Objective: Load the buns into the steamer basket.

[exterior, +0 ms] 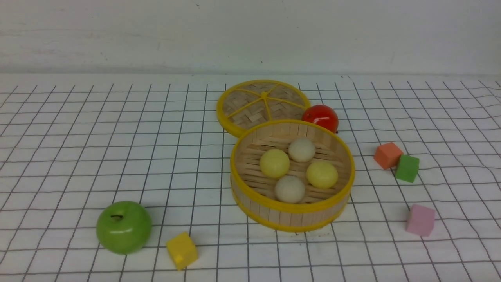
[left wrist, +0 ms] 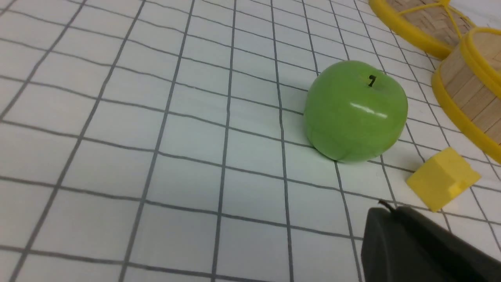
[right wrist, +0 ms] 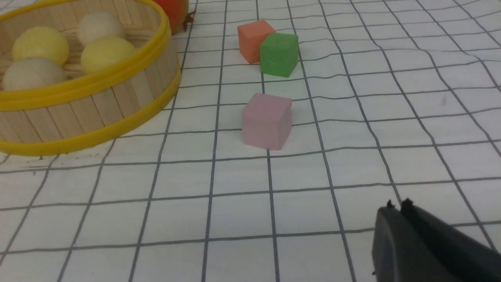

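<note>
All four buns [exterior: 294,169] lie inside the steamer basket [exterior: 291,216] at worktop [exterior: 78,149] centre, lid [exterior: 263,102] at its 11 o'clock. Left hand [left wrist: 387,209] and right hand [right wrist: 396,207] each pressed together, holding nothing.

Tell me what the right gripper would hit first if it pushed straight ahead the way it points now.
Probably the pink cube. In the right wrist view the right gripper sits low over the cloth, fingers together, with bare grid ahead and that cube nearest. Depth is unclear, so it may slide past it towards the green cube.
</note>
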Available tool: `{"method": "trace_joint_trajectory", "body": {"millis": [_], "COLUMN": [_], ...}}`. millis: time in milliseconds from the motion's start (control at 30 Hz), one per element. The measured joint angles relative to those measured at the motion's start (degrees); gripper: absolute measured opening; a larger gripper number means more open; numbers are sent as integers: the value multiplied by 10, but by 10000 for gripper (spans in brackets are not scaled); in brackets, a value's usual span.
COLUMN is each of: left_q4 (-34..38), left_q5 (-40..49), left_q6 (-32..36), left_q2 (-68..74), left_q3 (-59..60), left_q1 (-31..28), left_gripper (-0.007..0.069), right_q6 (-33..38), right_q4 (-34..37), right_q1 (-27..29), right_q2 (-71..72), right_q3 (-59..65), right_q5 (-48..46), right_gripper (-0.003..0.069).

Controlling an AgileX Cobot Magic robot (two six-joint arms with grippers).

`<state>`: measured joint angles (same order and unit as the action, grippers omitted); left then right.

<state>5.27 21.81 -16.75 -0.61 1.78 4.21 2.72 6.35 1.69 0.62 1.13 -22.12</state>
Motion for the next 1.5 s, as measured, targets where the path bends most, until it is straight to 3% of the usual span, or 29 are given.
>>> {"method": "trace_joint_trajectory", "body": {"millis": [233,1500], "left_q4": [0,0], "left_q5": [-2,-3], "left_q6": [-24,-25], "left_q2": [0,0], "left_q3": [0,0], "left_q1": [0,0], "left_gripper": [-13,-13], "right_q6": [0,0], "right_q4": [0,0], "right_q1": [0,0], "right_q2": [0,0], "right_q3": [0,0], "right_q5": [0,0], "right_gripper": [19,63]}}
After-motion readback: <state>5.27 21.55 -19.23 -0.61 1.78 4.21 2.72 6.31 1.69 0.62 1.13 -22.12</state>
